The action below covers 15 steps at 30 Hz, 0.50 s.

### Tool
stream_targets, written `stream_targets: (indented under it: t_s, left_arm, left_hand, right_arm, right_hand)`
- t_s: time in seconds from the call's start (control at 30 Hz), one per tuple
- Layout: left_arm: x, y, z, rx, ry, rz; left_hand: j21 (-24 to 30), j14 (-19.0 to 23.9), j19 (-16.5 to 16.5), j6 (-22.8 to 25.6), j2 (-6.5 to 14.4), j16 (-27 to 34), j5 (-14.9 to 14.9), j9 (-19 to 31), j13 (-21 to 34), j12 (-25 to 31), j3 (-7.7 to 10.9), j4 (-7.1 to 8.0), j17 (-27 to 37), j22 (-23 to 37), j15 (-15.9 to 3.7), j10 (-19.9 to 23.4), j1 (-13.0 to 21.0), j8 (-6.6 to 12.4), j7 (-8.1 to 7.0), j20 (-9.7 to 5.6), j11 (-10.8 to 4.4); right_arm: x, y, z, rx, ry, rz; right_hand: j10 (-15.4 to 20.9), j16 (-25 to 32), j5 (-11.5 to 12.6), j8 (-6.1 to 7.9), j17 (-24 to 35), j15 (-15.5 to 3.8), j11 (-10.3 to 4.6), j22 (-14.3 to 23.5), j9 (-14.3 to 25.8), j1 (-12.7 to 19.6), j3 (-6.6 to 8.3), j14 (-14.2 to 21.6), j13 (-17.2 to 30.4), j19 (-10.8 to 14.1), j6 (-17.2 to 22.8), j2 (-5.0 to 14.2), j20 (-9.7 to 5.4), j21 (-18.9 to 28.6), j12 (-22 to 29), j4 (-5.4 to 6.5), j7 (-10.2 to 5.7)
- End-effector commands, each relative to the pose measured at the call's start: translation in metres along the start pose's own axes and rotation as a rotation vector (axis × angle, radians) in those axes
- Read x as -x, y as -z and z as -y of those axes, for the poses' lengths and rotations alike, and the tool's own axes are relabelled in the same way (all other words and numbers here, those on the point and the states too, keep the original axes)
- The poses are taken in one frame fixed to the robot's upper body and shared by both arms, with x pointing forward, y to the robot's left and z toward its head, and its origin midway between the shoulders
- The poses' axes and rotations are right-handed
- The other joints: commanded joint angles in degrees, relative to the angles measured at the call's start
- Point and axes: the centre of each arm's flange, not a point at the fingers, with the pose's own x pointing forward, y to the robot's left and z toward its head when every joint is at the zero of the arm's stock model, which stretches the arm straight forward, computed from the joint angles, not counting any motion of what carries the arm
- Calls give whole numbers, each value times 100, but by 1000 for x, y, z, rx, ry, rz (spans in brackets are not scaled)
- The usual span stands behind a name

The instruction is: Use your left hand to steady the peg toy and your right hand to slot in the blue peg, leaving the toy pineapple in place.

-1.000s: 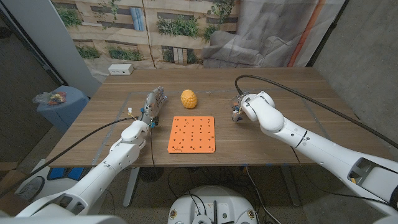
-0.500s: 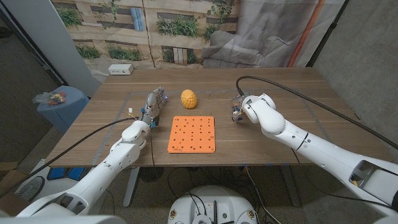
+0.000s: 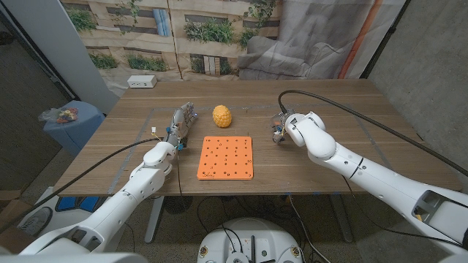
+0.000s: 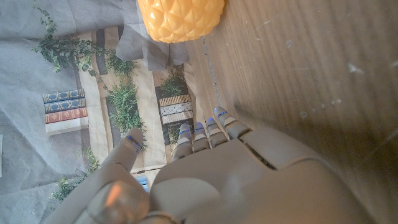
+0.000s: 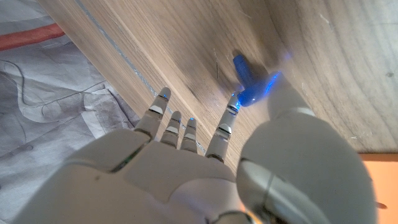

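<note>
Right wrist view: the robot's right hand (image 5: 205,168) reaches down to the wooden table (image 5: 323,43), with the blue peg (image 5: 252,81) lying on the wood between a fingertip and the thumb tip. Both tips touch the peg, which still rests on the table, and the other fingers are spread apart beside it. From the head camera, the right hand (image 3: 281,126) sits right of the orange peg toy (image 3: 226,157), well apart from it, and the peg itself is too small to make out there.

The left hand (image 3: 181,118) is held above the table left of the board, fingers stretched forward and close together, holding nothing and not touching the toy. Its wrist camera shows the fingers (image 4: 205,134) extended above the wood, with the yellow toy pineapple (image 4: 180,17) just ahead of them.

The pineapple (image 3: 222,115) stands behind the peg board's far edge, near the table's middle. A white box (image 3: 142,82) sits at the far left corner of the table.
</note>
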Motion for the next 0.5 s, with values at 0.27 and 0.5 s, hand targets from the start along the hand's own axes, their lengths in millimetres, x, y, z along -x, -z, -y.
stream_targets:
  t_s: [0.27, 0.5]
  left_arm:
    - [1, 1, 0, 3, 2, -2]
    - [1, 2, 0, 6, 6, -4]
  left_hand:
    - [-9, 58, 45, 18, 367, -22, 8, 23, 27, -9, 26, 15, 17, 34, -12, 31, -57, -7, -7, -239, -10]
    - [-10, 54, 44, 14, 365, -25, 8, 23, 27, -12, 30, 16, 17, 34, -13, 27, -60, -8, -8, -242, -7]
  right_arm:
    - [0, -1, 1, -19, 37, -8]
    - [1, -1, 0, -33, 51, -14]
  right_hand:
    - [212, 80, -29, 209, 31, -58, -98, 24, 63, 175, 38, 140, -6, 131, 371, 6, -83, 16, 45, 24, 10]
    - [331, 120, -33, 328, 46, -142, -202, 25, 93, 258, 42, 226, -15, 201, 568, 36, -104, 15, 64, 32, 1]
